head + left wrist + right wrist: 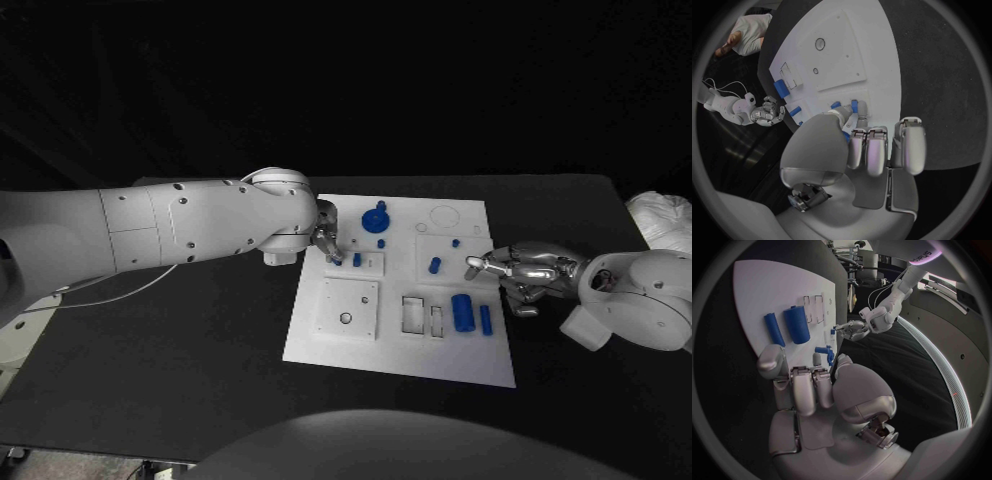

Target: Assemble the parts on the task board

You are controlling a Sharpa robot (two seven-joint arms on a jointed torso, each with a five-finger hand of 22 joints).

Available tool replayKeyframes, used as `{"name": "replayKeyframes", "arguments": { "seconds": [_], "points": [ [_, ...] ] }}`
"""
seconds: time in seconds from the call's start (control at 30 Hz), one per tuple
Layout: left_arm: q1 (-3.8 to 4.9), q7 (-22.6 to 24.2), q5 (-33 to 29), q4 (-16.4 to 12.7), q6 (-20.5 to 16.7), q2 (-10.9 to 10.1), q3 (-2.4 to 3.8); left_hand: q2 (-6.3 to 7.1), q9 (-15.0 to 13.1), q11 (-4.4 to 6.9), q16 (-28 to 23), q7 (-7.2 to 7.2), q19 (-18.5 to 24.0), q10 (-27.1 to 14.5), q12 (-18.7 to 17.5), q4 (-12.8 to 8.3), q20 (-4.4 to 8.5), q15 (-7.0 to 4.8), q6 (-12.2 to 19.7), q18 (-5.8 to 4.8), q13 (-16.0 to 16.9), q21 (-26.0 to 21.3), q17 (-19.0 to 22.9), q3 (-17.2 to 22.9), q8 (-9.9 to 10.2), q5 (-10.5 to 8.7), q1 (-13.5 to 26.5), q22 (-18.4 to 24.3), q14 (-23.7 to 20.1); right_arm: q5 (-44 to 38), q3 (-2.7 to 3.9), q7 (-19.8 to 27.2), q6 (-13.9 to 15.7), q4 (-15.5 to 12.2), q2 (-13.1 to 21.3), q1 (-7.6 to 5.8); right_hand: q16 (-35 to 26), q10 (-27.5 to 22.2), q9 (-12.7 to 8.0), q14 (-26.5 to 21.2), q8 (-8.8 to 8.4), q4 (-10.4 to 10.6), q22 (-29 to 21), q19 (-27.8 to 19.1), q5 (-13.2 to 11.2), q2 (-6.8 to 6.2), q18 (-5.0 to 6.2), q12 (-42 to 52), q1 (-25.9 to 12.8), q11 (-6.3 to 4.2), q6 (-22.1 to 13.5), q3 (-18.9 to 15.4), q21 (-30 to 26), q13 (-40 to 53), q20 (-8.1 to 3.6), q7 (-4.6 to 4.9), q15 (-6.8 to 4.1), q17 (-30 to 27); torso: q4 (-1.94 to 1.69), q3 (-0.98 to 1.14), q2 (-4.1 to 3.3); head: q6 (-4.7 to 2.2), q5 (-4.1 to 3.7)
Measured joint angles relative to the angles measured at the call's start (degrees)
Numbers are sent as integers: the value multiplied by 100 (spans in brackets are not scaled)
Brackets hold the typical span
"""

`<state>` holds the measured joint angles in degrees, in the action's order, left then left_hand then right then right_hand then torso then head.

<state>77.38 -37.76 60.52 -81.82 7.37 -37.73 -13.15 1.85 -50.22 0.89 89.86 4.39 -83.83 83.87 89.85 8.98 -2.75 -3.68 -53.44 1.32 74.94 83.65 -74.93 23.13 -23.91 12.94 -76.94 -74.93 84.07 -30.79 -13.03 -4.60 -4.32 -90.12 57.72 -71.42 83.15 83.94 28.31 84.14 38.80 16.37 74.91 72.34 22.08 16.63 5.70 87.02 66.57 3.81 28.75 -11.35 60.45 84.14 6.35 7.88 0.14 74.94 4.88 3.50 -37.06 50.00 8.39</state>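
Probably a lab: black table (173, 370)

Left hand (326, 243) reaches down, fingers curled — right hand (516, 272) partly open, empty.

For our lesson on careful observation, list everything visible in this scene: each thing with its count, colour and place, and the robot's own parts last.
Table: one, black, under everything.
Task board: one, white, mid-table.
Round part: one, blue, far end of the board.
Large cylinder: one, blue, lying at the board's right side.
Slim rod: one, blue, just right of the large cylinder.
Small pegs: several, blue, mid-board; exact count unclear.
White cloth: one, table's far right edge.
Left hand: silver, at the board's left edge, fingertips among small pegs.
Right hand: silver, at the board's right edge.
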Motion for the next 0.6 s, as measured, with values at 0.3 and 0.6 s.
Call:
{"name": "replayKeyframes", "arguments": {
  "seconds": [0.3, 0.6],
  "points": [
    [-7, 49, 8, 59, 23, 38, -4, -53, 0, -1, 0, -15, 0, 0, 0, 16, 0, 0, 15, 1, -1, -29, 1, 16, 0, -180, 6, 0, 0, 0, 0, -8, -4, 5, -10, 1, 0, 0, 0, 7, 0, 0, 0, 0, 0, 0, 0, 9, 0, 0, 0, 0, 0, 0, 0, 0, 7, -1, 0, 2, 1, 0, -3],
    [-28, 76, -8, 120, 38, 68, 5, -113, 29, -1, 0, -22, 0, 0, 0, 16, 0, 0, 22, 0, -1, -91, 1, 15, 88, -284, 66, 1, 0, 0, 0, -12, -7, 15, -19, 5, 0, 0, -7, 8, -23, 0, -1, 0, 0, -1, 0, 14, -1, 0, 0, 0, -24, 0, 0, 0, 8, -1, -1, 1, 5, 0, -2]
  ]
}}
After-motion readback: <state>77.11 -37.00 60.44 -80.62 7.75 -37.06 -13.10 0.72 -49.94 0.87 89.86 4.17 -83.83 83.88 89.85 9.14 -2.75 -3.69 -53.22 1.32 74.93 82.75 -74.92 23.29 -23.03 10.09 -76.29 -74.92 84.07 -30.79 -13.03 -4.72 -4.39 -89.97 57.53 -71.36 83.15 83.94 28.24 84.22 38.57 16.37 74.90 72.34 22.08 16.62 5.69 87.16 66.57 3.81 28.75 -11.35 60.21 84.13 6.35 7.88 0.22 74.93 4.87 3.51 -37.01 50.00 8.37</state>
